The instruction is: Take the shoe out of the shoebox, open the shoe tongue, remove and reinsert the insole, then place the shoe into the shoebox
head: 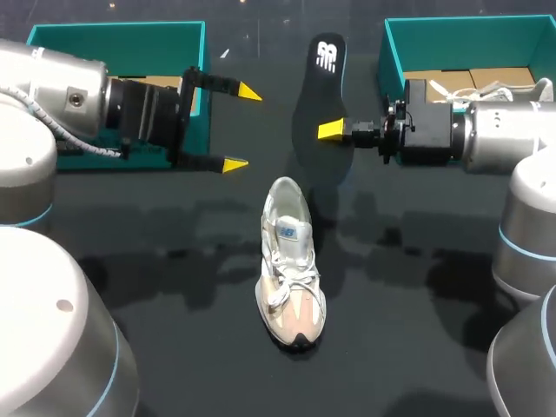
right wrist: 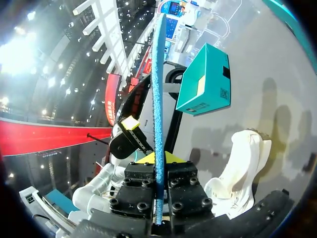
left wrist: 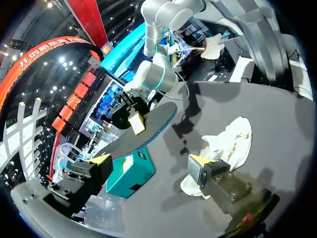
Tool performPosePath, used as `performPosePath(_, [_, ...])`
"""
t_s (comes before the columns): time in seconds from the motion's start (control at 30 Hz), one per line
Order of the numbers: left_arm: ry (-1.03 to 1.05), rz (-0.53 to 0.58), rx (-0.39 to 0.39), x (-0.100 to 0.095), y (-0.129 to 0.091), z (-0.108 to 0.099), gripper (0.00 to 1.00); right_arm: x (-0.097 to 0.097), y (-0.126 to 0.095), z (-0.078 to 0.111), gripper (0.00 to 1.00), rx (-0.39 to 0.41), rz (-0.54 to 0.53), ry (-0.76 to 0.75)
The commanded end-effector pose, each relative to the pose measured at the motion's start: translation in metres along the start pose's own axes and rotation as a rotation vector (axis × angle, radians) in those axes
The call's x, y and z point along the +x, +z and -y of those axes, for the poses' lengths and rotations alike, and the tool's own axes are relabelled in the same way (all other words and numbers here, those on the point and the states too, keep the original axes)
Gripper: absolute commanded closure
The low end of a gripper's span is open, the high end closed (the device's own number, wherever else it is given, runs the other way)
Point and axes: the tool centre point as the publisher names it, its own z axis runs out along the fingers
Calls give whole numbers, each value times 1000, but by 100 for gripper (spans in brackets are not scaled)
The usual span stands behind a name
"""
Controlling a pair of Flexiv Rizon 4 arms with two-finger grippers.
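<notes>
A pale sneaker (head: 291,261) lies on the black table, toe toward the front edge, clear of both grippers; the wrist views show it too (left wrist: 228,144) (right wrist: 242,163). My right gripper (head: 333,130) is shut on the forefoot part of the black insole (head: 319,74), which it holds out over the table behind the shoe. From the right wrist the insole (right wrist: 158,94) appears edge-on, pinched between the two fingers (right wrist: 157,159). My left gripper (head: 241,128) stands wide open and holds nothing, just left of the insole (left wrist: 143,130), its tips pointing at it (left wrist: 151,163).
A teal shoebox (head: 122,39) sits at the back left behind my left arm. A second teal box (head: 469,35) at the back right holds cardboard pieces and something white with laces (head: 486,89). Bare table lies around the shoe.
</notes>
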Motion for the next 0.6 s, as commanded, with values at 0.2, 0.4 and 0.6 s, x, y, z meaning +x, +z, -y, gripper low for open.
performPosePath(0.2, [-100, -65, -45, 3, -2, -3, 0, -3, -1, -1, 100, -37, -33, -30])
performPosePath(0.4, [-326, -174, -126, 16, -5, -12, 0, -12, -1, 0, 100, -55, -13, -130])
performPosePath(0.6, [-353, -201, -212, 23, -5, -15, 0, -15, -1, 2, 100, -70, -2, -154])
